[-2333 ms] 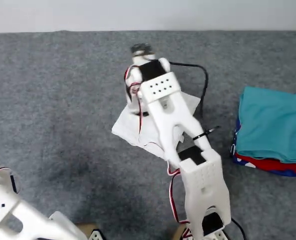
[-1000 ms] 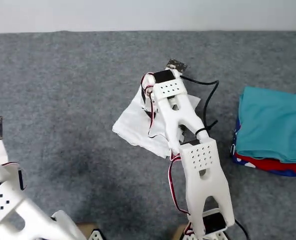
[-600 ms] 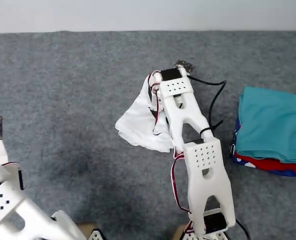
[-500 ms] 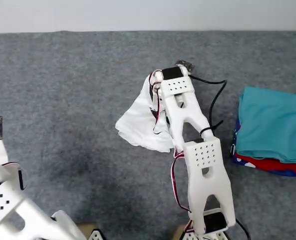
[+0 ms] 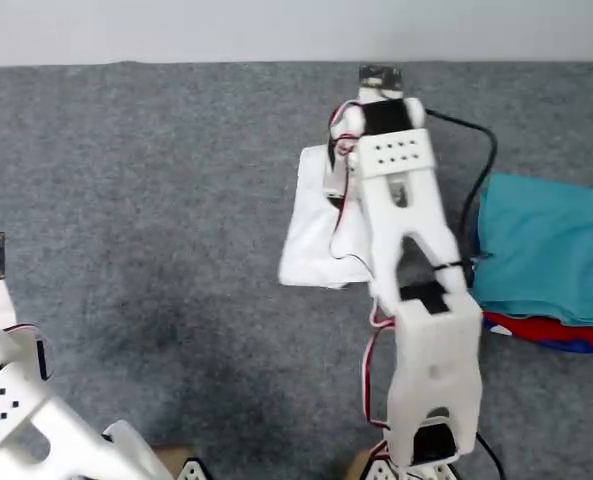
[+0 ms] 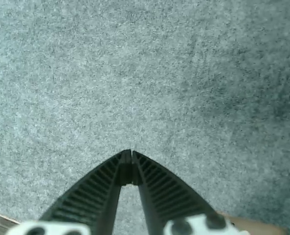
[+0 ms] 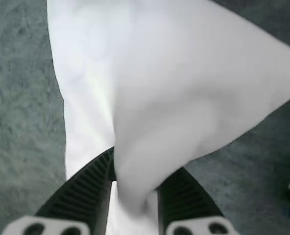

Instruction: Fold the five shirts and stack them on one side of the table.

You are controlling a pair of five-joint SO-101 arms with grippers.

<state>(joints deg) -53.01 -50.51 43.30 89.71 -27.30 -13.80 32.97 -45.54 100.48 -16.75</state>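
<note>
**Right gripper pinching the white shirt beside the stack**

The right gripper (image 7: 135, 198) is biting down on a bunched fold of the white shirt (image 5: 311, 232), with its two dark fingers (image 7: 92, 192) pressing the cloth between them and only that thickness of fabric keeping them apart. In the high view the right arm (image 5: 426, 360) is reaching from 6 o'clock up toward 12, and the shirt is spreading out from under its wrist toward 8 o'clock, just past the centre of the grey table (image 5: 126, 180). Whether the cloth's lower edge is touching the surface cannot be told.

The stack of folded shirts (image 5: 546, 265) is sitting at 3 o'clock, near the white shirt but apart from it, with a teal shirt (image 5: 551, 240) lying on top and red and blue layers showing underneath.

The left gripper (image 6: 131, 161) is hanging over bare table with its fingertips meeting and nothing between them; the left arm (image 5: 21, 420) is resting at 7 o'clock.
</note>
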